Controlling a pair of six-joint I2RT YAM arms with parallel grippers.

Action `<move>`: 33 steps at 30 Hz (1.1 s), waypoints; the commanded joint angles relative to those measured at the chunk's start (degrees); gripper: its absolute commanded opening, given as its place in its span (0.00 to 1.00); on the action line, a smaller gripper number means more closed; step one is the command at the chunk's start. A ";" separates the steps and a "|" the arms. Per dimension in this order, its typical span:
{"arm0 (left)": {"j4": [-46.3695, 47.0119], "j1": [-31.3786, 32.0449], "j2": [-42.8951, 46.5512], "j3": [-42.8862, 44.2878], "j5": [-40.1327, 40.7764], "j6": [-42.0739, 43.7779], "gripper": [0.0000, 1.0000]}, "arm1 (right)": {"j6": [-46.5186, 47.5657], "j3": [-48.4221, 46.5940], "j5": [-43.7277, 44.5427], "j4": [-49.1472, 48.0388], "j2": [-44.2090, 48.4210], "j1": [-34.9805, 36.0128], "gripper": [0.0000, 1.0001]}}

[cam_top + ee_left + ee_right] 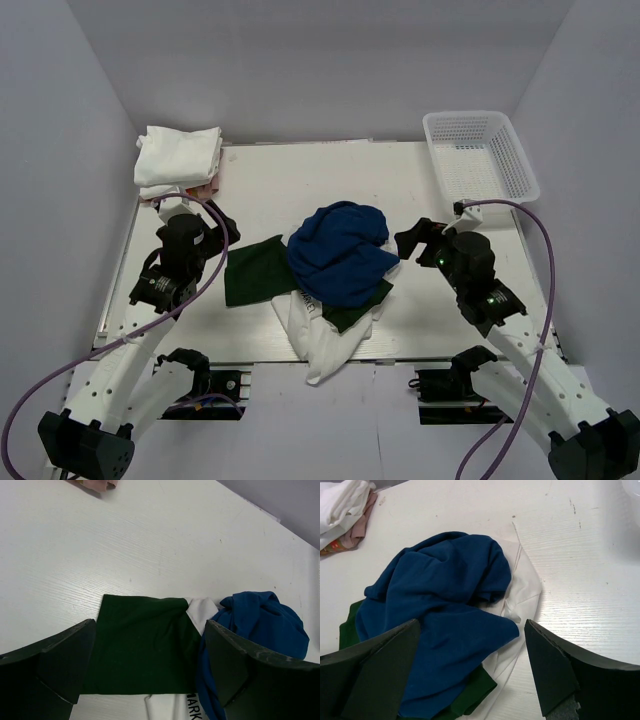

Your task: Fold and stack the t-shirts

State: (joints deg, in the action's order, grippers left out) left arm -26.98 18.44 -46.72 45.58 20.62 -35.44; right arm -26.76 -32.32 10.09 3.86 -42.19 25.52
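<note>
A crumpled royal blue t-shirt (pixel 340 252) lies on top of a dark green t-shirt (pixel 255 270) and a white t-shirt with dark lettering (pixel 325 335) in the middle of the table. A stack of folded white t-shirts (pixel 178 155) sits at the far left corner. My left gripper (pixel 222 232) is open and empty, above the green shirt (pixel 142 645). My right gripper (pixel 410 242) is open and empty at the right edge of the blue shirt (pixel 437 615). The white shirt (pixel 522 592) shows under the blue one.
A white plastic lattice basket (pixel 480 155) stands at the far right corner. The white table (pixel 300 180) has grey walls on three sides. A bit of pinkish printed cloth (pixel 350 537) lies under the folded stack.
</note>
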 commanded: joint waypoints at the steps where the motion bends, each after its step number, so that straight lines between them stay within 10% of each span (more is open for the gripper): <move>1: -0.18 -0.24 1.27 1.53 1.00 -0.24 1.00 | 0.57 0.32 -0.77 -2.01 1.76 -0.12 0.90; 14: -0.70 -0.24 1.28 1.53 -0.06 -0.24 1.00 | 8.13 -6.97 -14.31 -1.91 -15.70 8.05 0.90; 22: -0.18 -0.24 0.76 2.05 1.00 -0.24 1.00 | 10.24 -16.72 1.66 2.63 -38.46 22.81 0.90; 25: -0.18 -0.24 0.75 1.44 1.53 -0.24 1.00 | 9.28 -20.32 9.15 4.49 -42.69 24.84 0.67; 26: -0.18 -0.24 0.75 1.44 1.53 -0.24 1.00 | 8.40 -22.25 10.64 5.01 -42.71 25.28 0.18; 27: -0.18 -0.24 0.75 1.44 1.53 -0.24 1.00 | 7.87 -22.87 15.27 5.02 -42.53 25.46 0.07; 33: -0.18 -0.24 0.23 2.05 1.53 -0.24 1.00 | 9.44 -23.93 22.68 -6.48 -31.56 24.67 0.00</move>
State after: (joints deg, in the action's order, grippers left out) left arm -27.00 18.44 -46.72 45.60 21.32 -35.46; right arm -18.28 -52.31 23.64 6.68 -80.27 50.72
